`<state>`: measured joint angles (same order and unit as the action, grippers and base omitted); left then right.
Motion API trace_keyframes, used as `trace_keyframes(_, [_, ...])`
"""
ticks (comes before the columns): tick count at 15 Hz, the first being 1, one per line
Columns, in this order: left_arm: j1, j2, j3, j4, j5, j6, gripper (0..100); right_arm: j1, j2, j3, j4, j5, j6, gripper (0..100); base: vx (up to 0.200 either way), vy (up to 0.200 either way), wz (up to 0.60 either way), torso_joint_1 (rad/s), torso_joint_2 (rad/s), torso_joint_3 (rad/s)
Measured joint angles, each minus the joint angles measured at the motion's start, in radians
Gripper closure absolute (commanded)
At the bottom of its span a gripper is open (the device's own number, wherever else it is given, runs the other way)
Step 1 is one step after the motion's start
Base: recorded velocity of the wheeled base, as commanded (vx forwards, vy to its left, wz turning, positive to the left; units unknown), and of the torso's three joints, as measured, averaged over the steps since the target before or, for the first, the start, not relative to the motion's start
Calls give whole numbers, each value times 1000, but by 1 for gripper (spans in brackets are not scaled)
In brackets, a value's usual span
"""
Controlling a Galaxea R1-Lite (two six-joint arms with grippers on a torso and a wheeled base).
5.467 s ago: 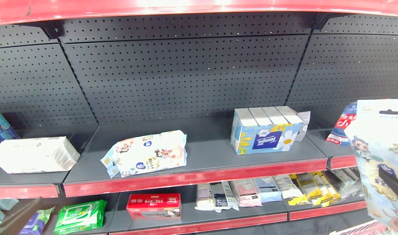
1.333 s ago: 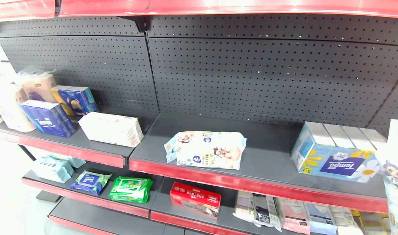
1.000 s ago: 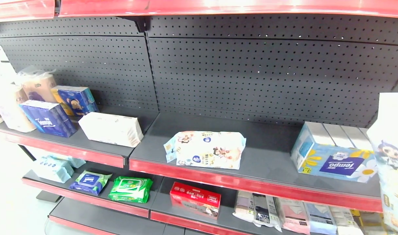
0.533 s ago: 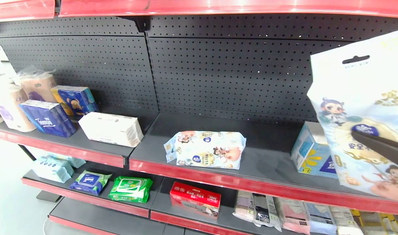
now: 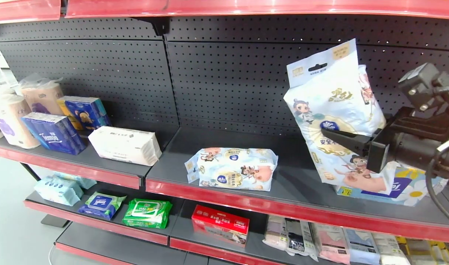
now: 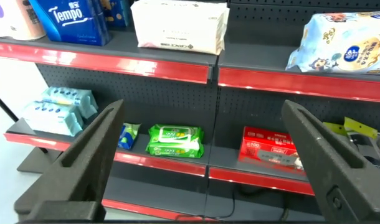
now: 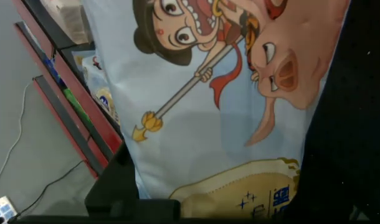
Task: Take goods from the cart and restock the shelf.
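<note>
My right gripper [image 5: 347, 141] is shut on a white and pale-blue cartoon-printed pack [image 5: 331, 110]. It holds the pack upright above the right part of the dark shelf [image 5: 246, 200] with the red front edge. One finger [image 5: 342, 141] lies across the pack's front. In the right wrist view the pack [image 7: 221, 124] sits between dark fingers [image 7: 358, 124]. A matching cartoon pack [image 5: 233, 168] lies flat on the shelf to the left. My left gripper [image 6: 202, 109] is open, low, facing the lower shelves with nothing in it.
A blue flowered tissue box [image 5: 405, 187] stands behind the held pack. A white tissue pack [image 5: 125, 145], blue tissue packs [image 5: 55, 132] and paper rolls [image 5: 11, 117] fill the left bay. Green wipes [image 5: 147, 213] and a red box [image 5: 220, 224] lie below. Bare shelf separates the two cartoon packs.
The right arm has lifted the cartoon pack from the lower right edge, up and leftward toward the shelf, now covering most of the tissue box. Earlier still, the camera swung left.
</note>
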<state>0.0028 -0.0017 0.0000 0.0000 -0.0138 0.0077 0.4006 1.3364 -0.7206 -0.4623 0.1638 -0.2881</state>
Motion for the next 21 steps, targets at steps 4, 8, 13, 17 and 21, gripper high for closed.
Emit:
trace_keyframes(4, [0,0,0,0,0,0,0,1,85,-23,-4,0,31,100,0,0,0,0,0,0])
trace_keyframes(8, [0,0,0,0,0,0,0,-1,161,-43,-73,0,30,100,0,0,0,0,0,0])
trace_keyframes(13, [0,0,0,0,0,0,0,-13,275,-98,-128,-3,27,100,0,0,0,0,0,0])
trace_keyframes(17, [0,0,0,0,0,0,0,-24,349,-159,-143,-4,20,100,0,0,0,0,0,0])
trace_keyframes(21, [0,0,0,0,0,0,0,-36,417,-190,-207,-7,-10,100,0,0,0,0,0,0])
